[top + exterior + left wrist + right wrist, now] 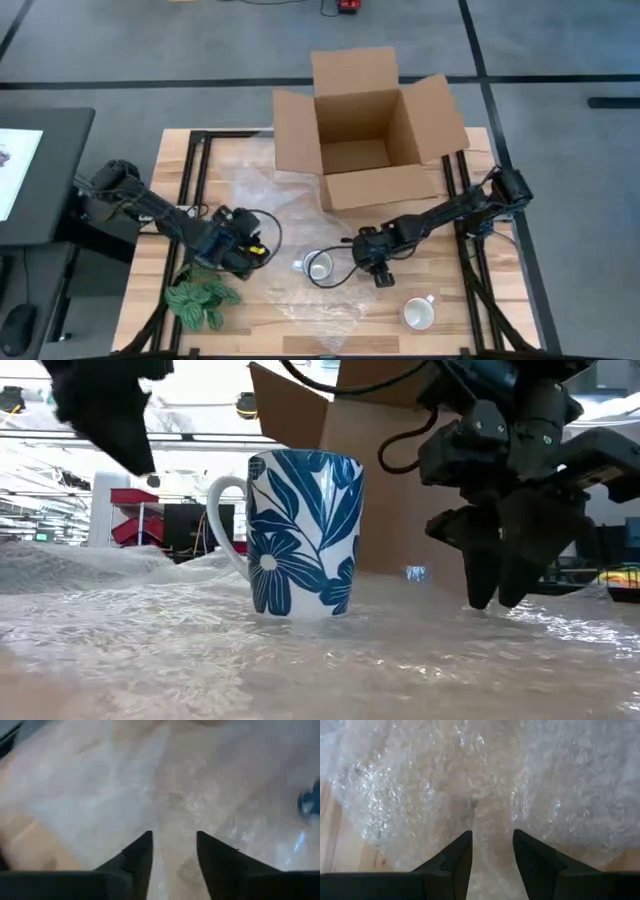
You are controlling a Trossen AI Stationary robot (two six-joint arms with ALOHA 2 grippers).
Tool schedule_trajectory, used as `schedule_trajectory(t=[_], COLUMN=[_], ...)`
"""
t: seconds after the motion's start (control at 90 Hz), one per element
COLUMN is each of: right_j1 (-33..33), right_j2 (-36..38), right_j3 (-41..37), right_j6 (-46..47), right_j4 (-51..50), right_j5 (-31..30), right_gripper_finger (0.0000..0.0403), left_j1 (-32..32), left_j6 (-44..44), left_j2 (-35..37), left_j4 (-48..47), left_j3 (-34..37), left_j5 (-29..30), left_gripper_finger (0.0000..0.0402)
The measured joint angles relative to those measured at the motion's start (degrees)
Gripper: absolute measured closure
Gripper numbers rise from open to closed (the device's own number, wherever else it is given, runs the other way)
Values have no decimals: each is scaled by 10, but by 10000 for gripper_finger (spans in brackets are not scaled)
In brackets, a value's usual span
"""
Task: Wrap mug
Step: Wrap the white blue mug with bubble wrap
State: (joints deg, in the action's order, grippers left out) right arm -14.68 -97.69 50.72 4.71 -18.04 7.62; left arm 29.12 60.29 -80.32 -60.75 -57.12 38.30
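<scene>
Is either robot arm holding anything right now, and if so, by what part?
Nothing is held. Both the left gripper and right gripper have open, empty jaws above the bubble wrap.

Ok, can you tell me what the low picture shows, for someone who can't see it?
A white mug with blue leaves stands upright on bubble wrap, handle pointing left. The right gripper hangs just beside it on the right with open fingers, not touching it. A cardboard box stands behind.

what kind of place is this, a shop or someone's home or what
Most likely a robotics lab or workshop set up for packing trials: a wooden table with two mounted arms, an open cardboard box on it, bubble wrap spread under a blue floral mug, and taped concrete floor.
</scene>
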Motion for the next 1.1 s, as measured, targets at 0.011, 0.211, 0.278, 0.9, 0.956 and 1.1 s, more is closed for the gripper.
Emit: schedule_trajectory(t=[0.011,0.211,0.278,0.9,0.956,1.1], right_j1=[0,0,0,0,0,0], right_j2=[0,-2,-2,-1,-1,-1], right_j3=[0,1,1,2,2,2], right_j6=[0,0,-1,-2,-2,-2], right_j4=[0,3,3,9,9,8], right_j5=[0,0,0,-2,-2,-2], right_gripper_finger=[271,271,271,271,271,271], left_j1=[-1,-30,-38,-56,-55,-46], left_j6=[-20,-186,-192,122,142,182], left_j2=[-3,-84,-118,-339,-336,-336], left_j4=[9,41,36,-227,-228,-228], left_j3=[3,37,44,-13,-14,-29], left_j5=[-3,-34,-35,-28,-29,-25], left_gripper_finger=[236,199,196,279,322,391])
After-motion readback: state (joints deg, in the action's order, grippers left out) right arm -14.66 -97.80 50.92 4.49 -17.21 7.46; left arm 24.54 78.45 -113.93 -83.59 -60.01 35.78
